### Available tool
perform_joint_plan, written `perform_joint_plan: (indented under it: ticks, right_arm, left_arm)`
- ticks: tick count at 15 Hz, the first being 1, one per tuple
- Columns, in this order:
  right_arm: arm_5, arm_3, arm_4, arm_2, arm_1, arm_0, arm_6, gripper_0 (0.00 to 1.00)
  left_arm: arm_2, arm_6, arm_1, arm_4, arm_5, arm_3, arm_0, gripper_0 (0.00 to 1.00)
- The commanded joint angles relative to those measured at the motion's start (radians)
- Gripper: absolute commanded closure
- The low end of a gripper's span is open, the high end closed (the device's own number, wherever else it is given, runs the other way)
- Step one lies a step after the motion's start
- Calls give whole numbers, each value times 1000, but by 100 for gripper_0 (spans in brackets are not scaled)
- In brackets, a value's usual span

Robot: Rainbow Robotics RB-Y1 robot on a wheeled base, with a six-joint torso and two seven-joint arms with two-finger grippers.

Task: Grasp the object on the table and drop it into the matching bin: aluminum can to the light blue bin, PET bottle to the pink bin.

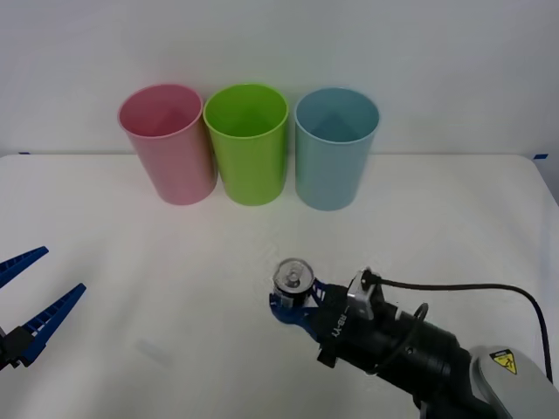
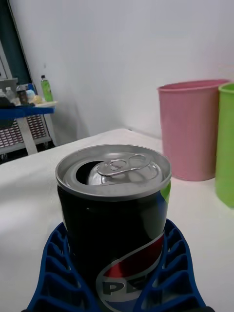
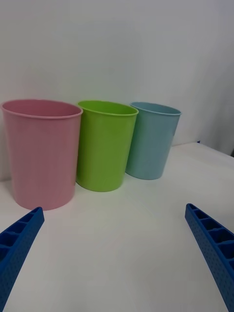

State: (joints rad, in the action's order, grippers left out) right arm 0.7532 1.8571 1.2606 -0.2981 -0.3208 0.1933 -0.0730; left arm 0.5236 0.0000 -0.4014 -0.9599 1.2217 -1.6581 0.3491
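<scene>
One aluminum can (image 1: 293,278) is held upright above the desk (image 1: 454,218), clamped in the right claw (image 1: 295,307); three bins behind: pink bin (image 1: 168,142), lime green bin (image 1: 248,142), light blue bin (image 1: 334,146); left claw (image 1: 31,294) spread wide, apart

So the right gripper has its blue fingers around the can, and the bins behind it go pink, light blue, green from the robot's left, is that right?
Not quite: the order is wrong. In the front view the bins run pink bin, lime green bin, light blue bin from the robot's left, so green is in the middle. The rest holds: the right gripper has its blue fingers around the Pepsi can.
</scene>
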Motion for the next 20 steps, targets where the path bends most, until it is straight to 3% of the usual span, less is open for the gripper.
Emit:
perform_joint_plan:
  ticks: [1,10,20]
  right_arm:
    - [-55,50,-18,31,0,0,7,100]
    - [-256,165,-32,106,0,-44,64,100]
    - [-331,139,10,201,0,-204,176,100]
  left_arm:
    - [0,0,0,0,0,0,0,0]
    - [0,0,0,0,0,0,0,0]
    - [0,0,0,0,0,0,0,0]
